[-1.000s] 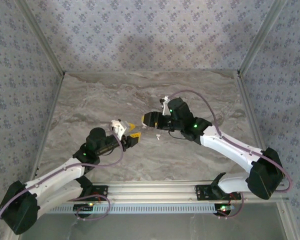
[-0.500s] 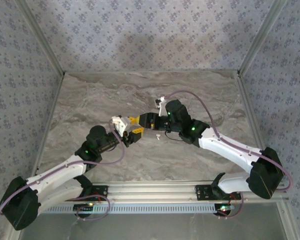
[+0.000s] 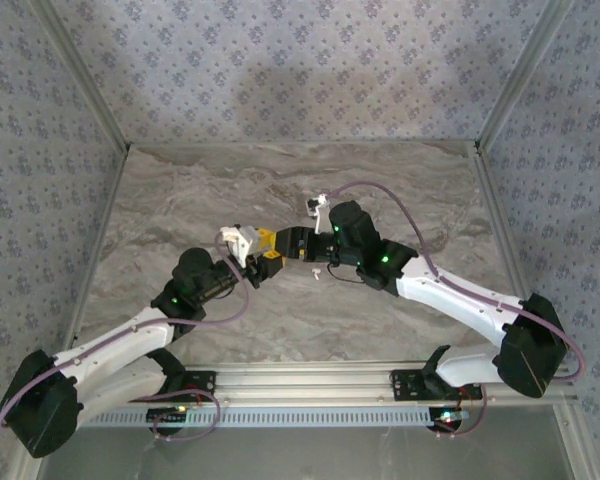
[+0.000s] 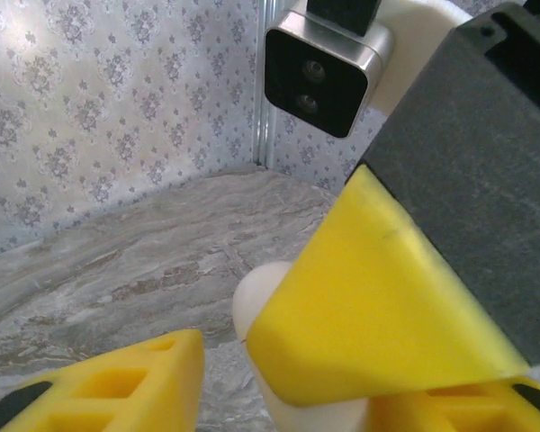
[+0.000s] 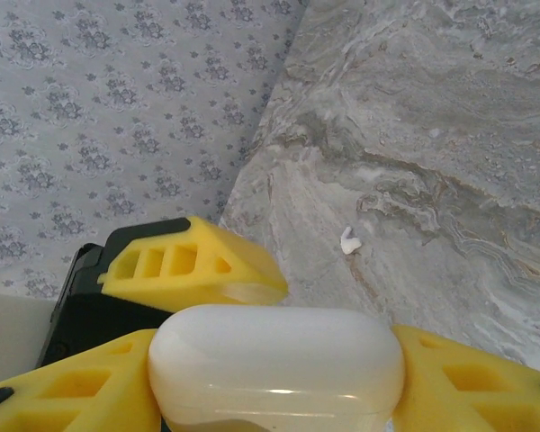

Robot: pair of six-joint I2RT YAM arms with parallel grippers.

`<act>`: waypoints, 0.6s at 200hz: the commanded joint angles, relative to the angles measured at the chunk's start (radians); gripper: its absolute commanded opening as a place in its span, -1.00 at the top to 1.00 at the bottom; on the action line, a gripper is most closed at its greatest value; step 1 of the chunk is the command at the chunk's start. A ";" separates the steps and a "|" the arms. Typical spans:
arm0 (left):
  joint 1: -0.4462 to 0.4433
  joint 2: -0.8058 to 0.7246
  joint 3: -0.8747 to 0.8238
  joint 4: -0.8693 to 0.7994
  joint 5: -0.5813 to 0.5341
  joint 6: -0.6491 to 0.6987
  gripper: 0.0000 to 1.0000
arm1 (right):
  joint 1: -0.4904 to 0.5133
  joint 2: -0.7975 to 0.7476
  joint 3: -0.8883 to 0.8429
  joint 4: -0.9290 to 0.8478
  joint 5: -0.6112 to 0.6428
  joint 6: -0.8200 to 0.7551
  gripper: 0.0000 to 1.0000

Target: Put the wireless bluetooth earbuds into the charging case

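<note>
As we worked down from the largest thing, the marbled surface [image 3: 180,200] lay under the charging case [image 5: 274,360], which seemed held clear of it. The right pincer [image 3: 288,244] was closed on the case, one yellow finger pressed against each of its ends. The left pincer [image 3: 263,258] met the case from the opposite side, jaws partly apart around a white rounded shape we took for the case; whether they gripped it we could not tell. We judged the case light, rigid and glossy, so apt to slip; the end-to-end hold looked sound, provided the lid seam was left free. One earbud [image 5: 348,240] lay on the surface near the case, not touching it. We judged it featherlight, hard and prone to skitter, best pinched gently across its stem.
</note>
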 commanded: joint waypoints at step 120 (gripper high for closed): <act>0.023 0.051 0.003 0.125 0.277 0.033 0.60 | -0.163 -0.203 -0.007 -0.162 -0.165 -0.487 -0.55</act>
